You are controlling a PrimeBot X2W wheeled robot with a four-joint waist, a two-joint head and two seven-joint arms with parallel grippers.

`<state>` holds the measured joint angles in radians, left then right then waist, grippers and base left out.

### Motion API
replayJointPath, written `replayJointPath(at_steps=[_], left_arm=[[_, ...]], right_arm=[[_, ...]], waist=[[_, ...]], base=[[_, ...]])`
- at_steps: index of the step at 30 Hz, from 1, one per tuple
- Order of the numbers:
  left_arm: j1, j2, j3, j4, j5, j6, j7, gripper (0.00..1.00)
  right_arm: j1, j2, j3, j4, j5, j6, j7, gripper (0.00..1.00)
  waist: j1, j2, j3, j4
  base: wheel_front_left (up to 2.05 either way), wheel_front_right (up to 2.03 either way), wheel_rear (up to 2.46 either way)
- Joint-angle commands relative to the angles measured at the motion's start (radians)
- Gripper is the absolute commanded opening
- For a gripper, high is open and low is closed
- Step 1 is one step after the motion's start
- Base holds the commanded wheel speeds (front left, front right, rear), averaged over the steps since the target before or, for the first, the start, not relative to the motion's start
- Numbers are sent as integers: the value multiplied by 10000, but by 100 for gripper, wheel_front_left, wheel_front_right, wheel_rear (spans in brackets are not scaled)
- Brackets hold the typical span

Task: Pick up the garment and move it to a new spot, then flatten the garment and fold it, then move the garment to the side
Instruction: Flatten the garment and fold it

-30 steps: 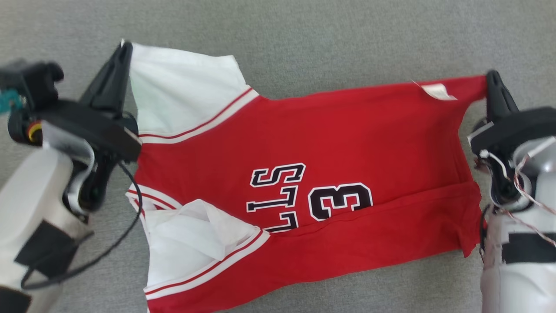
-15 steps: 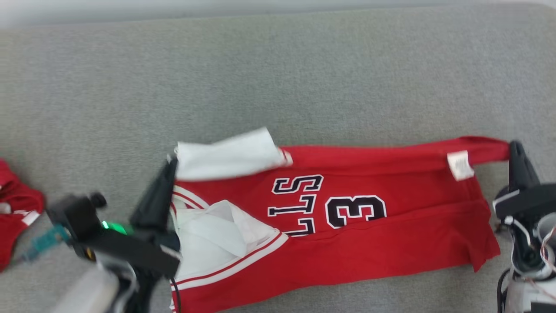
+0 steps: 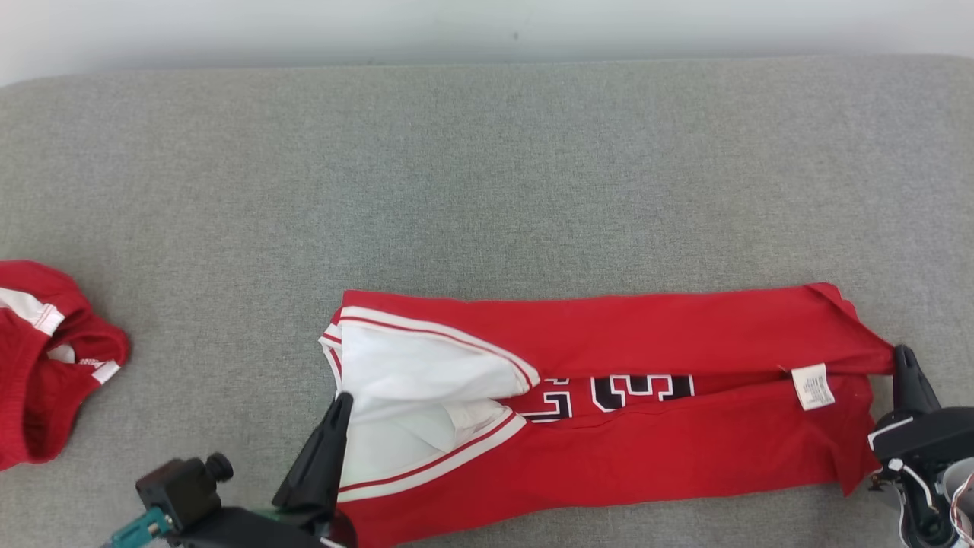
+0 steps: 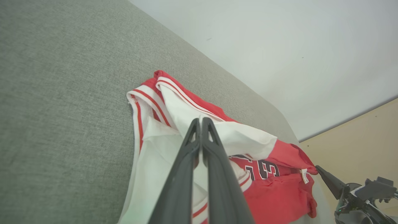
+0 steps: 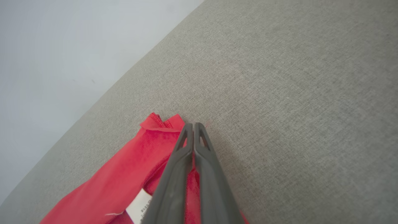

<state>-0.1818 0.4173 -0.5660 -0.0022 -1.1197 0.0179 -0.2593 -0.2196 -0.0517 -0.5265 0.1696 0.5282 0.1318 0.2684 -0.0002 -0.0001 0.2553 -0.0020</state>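
Folded over since before, the jersey (image 3: 647, 449) lies narrow. Left gripper (image 3: 341, 402) and right gripper (image 3: 903, 355) pinch its limp, light corners, the surest hold.

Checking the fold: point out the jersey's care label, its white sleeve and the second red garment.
care label (image 3: 813, 386), head view, label's middle.
white sleeve (image 3: 415, 371), head view, upper panel.
second red garment (image 3: 46, 396), head view, its red body.
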Motion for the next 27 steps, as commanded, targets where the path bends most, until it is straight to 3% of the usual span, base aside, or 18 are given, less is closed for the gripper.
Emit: replayJointPath(at_steps=[1,14,15,16,22,27], left_arm=[[194,-19,21,6,-104,23,-47,0],[939,37,-302,790,24,369,44,0],[903,80,-389,856,174,404,59,42],[850,107,-447,942,317,456,54,100],[543,174,-578,1281,1630,760,-38,100],[658,-89,1,1145,3023,1090,-69,100]], right_arm=[[146,27,-36,65,88,-22,-80,0],[598,30,37,1113,317,-22,-585,0],[617,28,89,1156,351,-22,-593,93],[618,30,127,1197,389,-22,-654,100],[639,24,293,973,515,-22,-1052,100],[817,29,299,503,480,-22,-944,100]], waist=[[2,1,-65,21],[2,1,-465,-71],[2,1,-508,-77],[2,1,-550,-84],[2,1,-922,-97],[2,1,-1221,-43]], base=[[0,0,0],[0,0,0],[0,0,0],[0,0,0],[0,0,0],[0,0,0]])
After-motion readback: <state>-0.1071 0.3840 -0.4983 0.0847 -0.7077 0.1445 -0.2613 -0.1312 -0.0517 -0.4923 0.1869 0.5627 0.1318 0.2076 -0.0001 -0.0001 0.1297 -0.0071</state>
